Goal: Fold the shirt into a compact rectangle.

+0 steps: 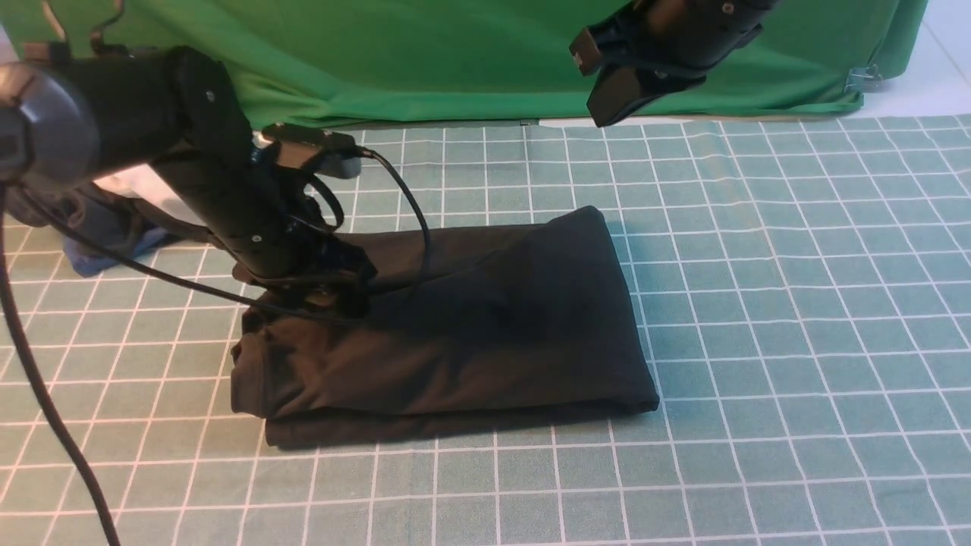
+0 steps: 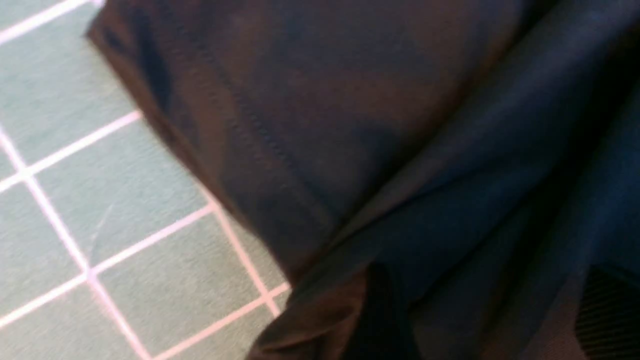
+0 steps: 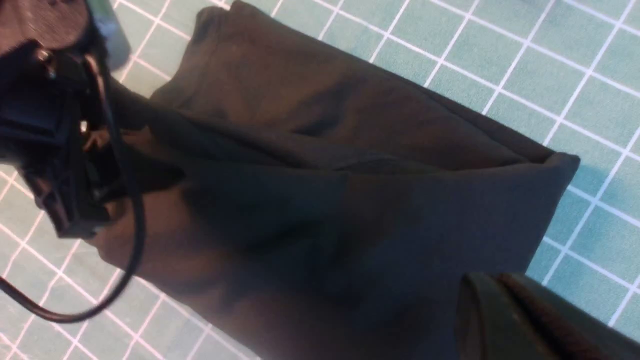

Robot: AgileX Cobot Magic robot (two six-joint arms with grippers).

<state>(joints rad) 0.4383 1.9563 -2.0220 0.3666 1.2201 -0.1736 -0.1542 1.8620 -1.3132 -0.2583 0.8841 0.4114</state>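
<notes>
The black shirt (image 1: 485, 326) lies folded into a thick rectangle in the middle of the checked table cover, with its left end bunched and uneven. My left gripper (image 1: 334, 297) is down on the shirt's back left part. In the left wrist view its fingers stand wide apart, with a ribbed pad (image 2: 610, 312) on one side and loose dark cloth (image 2: 350, 125) lying between and under them. My right gripper (image 1: 611, 95) hangs high above the table's far side, shut and empty. The right wrist view looks down on the shirt (image 3: 325, 190) past the closed fingers (image 3: 505, 320).
A dark grey and blue clothes bundle (image 1: 98, 243) and a white garment (image 1: 133, 182) lie at the left behind the left arm. The left arm's black cable (image 1: 413, 220) loops over the shirt. A green backdrop (image 1: 455, 61) hangs along the far edge.
</notes>
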